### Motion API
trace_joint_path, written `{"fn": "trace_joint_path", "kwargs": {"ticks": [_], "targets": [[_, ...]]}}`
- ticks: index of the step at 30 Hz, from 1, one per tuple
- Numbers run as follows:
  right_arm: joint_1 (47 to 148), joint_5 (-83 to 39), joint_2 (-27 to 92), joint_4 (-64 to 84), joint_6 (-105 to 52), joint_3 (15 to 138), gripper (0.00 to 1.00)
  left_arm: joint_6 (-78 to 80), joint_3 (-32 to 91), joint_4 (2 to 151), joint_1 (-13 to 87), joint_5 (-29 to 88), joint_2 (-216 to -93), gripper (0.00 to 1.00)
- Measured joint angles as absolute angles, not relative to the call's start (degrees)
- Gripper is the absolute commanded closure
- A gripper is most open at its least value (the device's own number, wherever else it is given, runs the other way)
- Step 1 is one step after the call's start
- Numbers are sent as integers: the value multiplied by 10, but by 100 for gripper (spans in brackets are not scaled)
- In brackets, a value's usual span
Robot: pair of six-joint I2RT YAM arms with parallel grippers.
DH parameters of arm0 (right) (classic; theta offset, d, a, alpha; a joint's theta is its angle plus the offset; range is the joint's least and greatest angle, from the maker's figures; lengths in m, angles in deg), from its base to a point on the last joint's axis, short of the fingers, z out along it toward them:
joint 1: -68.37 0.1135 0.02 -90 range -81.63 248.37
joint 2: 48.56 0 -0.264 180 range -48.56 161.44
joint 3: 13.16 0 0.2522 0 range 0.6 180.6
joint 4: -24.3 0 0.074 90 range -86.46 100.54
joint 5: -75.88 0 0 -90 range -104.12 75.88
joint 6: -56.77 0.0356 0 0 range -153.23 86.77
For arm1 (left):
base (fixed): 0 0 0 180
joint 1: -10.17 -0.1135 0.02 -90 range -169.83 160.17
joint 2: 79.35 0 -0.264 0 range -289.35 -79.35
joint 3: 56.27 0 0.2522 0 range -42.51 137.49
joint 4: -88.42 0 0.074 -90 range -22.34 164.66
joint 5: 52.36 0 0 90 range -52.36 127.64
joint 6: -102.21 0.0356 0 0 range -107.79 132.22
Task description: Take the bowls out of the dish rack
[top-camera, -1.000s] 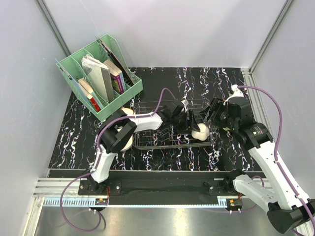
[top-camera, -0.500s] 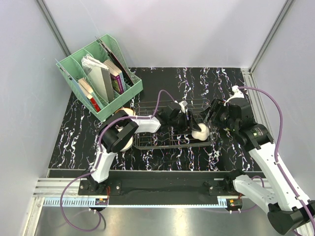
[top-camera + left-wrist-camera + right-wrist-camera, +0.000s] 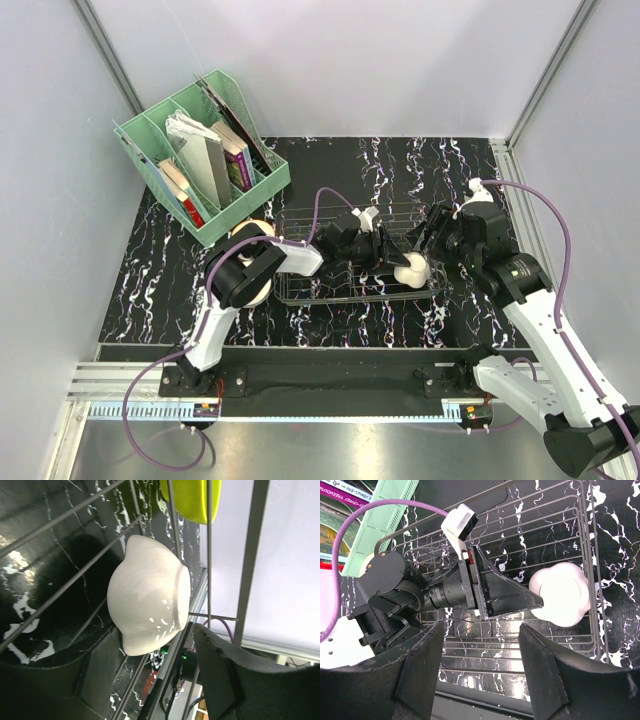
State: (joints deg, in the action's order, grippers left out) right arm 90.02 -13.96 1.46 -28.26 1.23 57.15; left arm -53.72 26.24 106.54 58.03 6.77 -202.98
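Black marble-patterned tabletop [image 3: 180,270] with white veins fills the floor of a pale-walled booth. A mint-green plastic file organiser [image 3: 200,160] holding books [image 3: 235,155] stands at the far left corner, well apart from the work. At the centre lies the low dark wire dish rack [image 3: 310,290], with both arms crowding its right half.

A cream-white lobed ceramic bowl [image 3: 408,268] lies inside the rack at its right end, tipped on its side among the wires. In the left wrist view a bright yellow-green bowl [image 3: 192,500] shows behind the rack wires at the top edge. A pale round shape [image 3: 258,227] is mostly covered by the left arm's elbow, so I cannot tell what it is.

The left arm stretches low across the rack from the left, a purple cable [image 3: 330,200] looping over it. The left gripper [image 3: 388,258] points at the cream-white bowl with its jaws spread, and the bowl sits just ahead of its dark fingers [image 3: 225,675], unclamped. The right arm bends in from the right, and the right gripper [image 3: 481,630] hangs above the rack's right end with its jaws wide apart and nothing between them, looking down on the left gripper and that bowl.
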Motion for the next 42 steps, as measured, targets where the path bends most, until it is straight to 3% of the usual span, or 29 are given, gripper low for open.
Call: {"fn": "trace_joint_path", "kwargs": {"ticks": [8, 13, 18, 26, 42], "targets": [[900, -135, 22, -282, 13, 567, 31, -549, 259, 1089, 580, 48, -2030, 47], [900, -135, 27, -283, 13, 565, 31, -554, 259, 1094, 578, 41, -2030, 60], [900, -131, 27, -282, 14, 563, 31, -557, 259, 1101, 577, 36, -2030, 62], [900, -130, 27, -283, 14, 554, 31, -560, 255, 1109, 577, 29, -2030, 80], [900, -116, 29, -283, 23, 534, 31, -573, 239, 1163, 575, 16, -2026, 98]]}}
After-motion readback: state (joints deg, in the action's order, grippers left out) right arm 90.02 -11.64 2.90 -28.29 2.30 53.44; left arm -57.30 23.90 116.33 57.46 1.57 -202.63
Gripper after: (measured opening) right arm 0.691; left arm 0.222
